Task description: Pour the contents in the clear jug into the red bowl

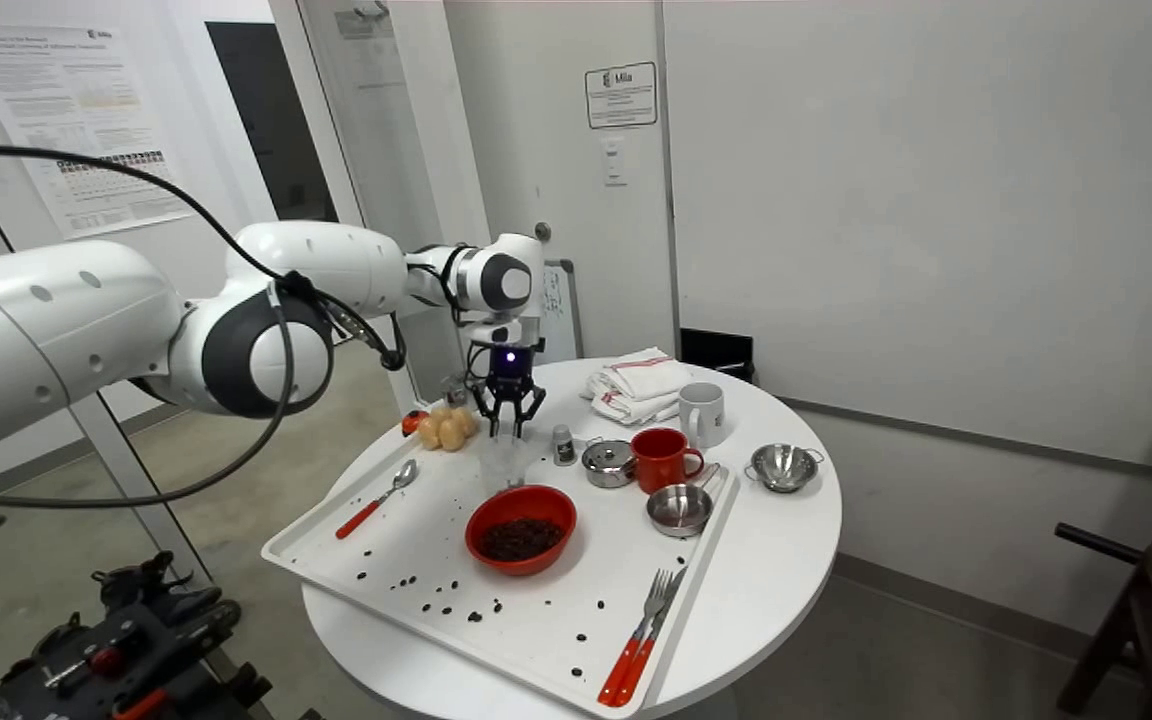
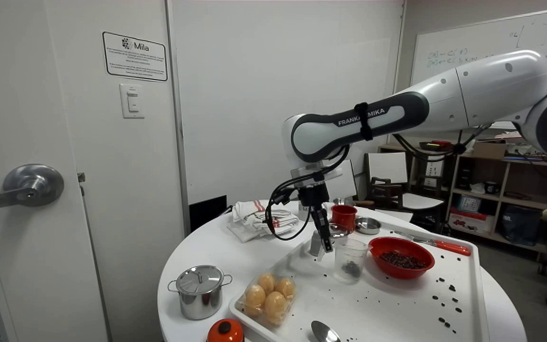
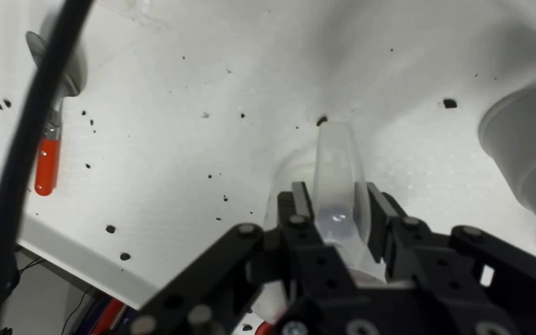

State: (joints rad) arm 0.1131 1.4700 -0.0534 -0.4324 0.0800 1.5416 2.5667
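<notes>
The clear jug stands on the tray beside the red bowl. In an exterior view the jug holds a few dark pieces at its bottom. The bowl holds many dark bean-like pieces. My gripper points down at a slant at the jug's handle side, also in the other view. In the wrist view the handle lies between my fingertips, very close to both pads. I cannot tell whether both pads touch it. Most of the jug's body is hidden behind the gripper there.
A shaker stands close to the gripper. A lidded pot, red mug and metal pan are beyond it. Eggs, a spoon, and fork and knife lie around. Loose dark pieces dot the white tray.
</notes>
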